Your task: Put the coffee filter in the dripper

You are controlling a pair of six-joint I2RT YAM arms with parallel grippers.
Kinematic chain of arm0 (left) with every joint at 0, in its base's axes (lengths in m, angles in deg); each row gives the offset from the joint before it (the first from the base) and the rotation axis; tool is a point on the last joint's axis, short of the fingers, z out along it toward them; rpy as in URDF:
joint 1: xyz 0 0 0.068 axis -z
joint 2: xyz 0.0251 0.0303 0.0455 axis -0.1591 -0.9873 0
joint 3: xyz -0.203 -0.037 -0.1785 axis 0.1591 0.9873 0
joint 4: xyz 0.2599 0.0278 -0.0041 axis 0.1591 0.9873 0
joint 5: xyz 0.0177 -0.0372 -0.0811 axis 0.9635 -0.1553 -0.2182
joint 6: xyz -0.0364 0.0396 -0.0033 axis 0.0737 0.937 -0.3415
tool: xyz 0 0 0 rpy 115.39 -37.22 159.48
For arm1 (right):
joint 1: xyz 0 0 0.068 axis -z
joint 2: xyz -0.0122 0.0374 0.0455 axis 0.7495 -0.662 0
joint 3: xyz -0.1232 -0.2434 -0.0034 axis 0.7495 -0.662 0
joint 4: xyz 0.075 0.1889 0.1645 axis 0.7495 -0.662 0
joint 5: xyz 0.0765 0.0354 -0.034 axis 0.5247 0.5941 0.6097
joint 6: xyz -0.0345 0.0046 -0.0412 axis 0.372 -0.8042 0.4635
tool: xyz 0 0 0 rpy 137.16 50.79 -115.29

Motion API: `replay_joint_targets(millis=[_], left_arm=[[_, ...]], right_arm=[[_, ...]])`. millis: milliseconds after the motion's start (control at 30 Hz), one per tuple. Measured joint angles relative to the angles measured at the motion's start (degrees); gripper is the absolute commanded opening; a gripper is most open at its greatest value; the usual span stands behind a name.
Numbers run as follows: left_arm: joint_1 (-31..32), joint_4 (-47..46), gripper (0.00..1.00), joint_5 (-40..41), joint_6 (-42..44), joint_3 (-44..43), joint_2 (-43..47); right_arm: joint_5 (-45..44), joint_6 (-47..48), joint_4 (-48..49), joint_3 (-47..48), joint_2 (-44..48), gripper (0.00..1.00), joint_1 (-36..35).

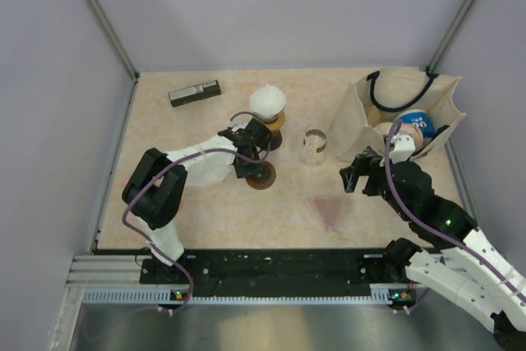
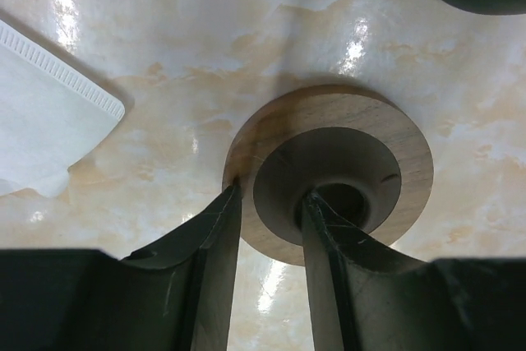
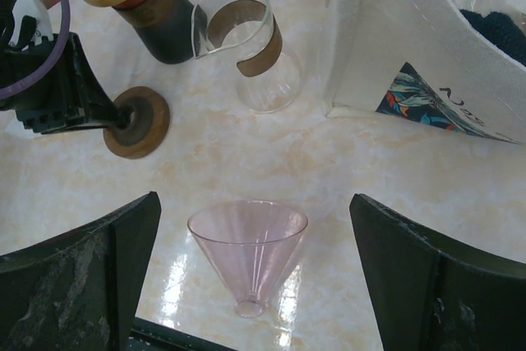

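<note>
The dripper (image 1: 331,211) is a clear pink cone lying on the table, seen in the right wrist view (image 3: 246,252) with its narrow end toward the near edge. My right gripper (image 1: 354,173) hangs over it, wide open (image 3: 255,285) and holding nothing. A white paper coffee filter (image 1: 267,102) sits on a wooden-topped dark canister (image 1: 274,133); another's crimped edge (image 2: 49,104) shows in the left wrist view. My left gripper (image 1: 256,164) is closing on a flat wooden ring (image 2: 329,166) on the table, with one finger (image 2: 220,228) at the outer rim and the other in the centre hole.
A glass carafe (image 1: 314,144) with a brown collar stands mid-table, also in the right wrist view (image 3: 251,55). A cream tote bag (image 1: 403,117) with items inside fills the back right. A dark bar-shaped object (image 1: 195,93) lies at the back left. Walls close in both sides.
</note>
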State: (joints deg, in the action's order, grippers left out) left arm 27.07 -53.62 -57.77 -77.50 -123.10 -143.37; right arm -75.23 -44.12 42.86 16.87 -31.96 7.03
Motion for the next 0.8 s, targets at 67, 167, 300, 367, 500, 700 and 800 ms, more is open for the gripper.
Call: replay_joint_targets(millis=[67,167,300,367,500,700,800], left_arm=[[0.8,1.4,0.38,1.7,-0.3,-1.2,-1.0],[1.9,3.6,0.34,3.8,-0.9,-3.2,-2.4],[3.0,5.0,0.15,5.7,-1.5,-4.8,-3.7],[3.3,5.1,0.05,6.0,-1.7,-5.0,-3.8],[3.3,5.6,0.00,6.3,-1.7,-5.2,-3.8],[3.3,6.8,0.00,6.5,-1.4,-4.2,-1.8],[3.3,6.9,0.00,6.5,-0.9,-1.4,1.9]], right_arm=[[0.0,0.0,0.0,-0.1,-0.1,0.99,0.0],[0.0,0.0,0.0,-0.3,-0.1,0.99,0.0],[-0.2,0.0,0.0,-0.3,-0.1,0.99,0.0],[-0.2,0.0,0.0,-0.3,-0.1,0.99,0.0],[-0.2,0.0,0.0,-0.3,-0.1,0.99,0.0],[-0.2,0.0,0.0,-0.3,-0.1,0.99,0.0],[-0.1,0.0,0.0,-0.3,-0.1,0.99,0.0]])
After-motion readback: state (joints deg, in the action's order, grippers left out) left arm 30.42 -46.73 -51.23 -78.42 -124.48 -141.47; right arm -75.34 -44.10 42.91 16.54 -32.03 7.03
